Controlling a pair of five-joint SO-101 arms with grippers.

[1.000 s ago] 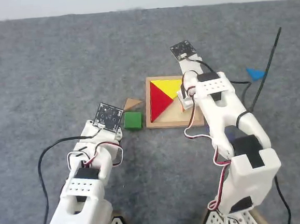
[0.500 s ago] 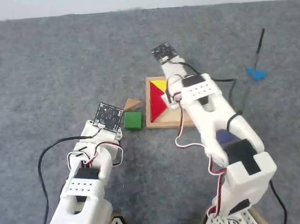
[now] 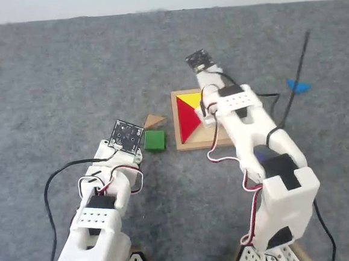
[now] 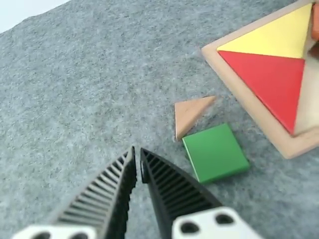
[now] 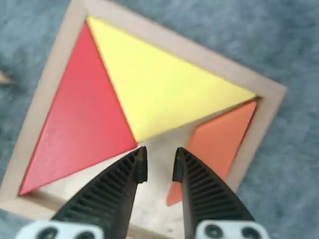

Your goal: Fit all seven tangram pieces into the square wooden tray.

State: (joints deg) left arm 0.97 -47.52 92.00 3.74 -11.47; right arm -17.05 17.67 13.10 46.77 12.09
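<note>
Right gripper, slightly open and empty, has swung back over the tray, orange piece seated, four left.

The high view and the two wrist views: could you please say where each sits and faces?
High view: fixed above, looking down; left arm, right arm, tray.
Left wrist view: on left arm, facing green square; left pincer shows.
Right wrist view: on right arm, over tray; right pincer shows.
All share the red triangle.
</note>
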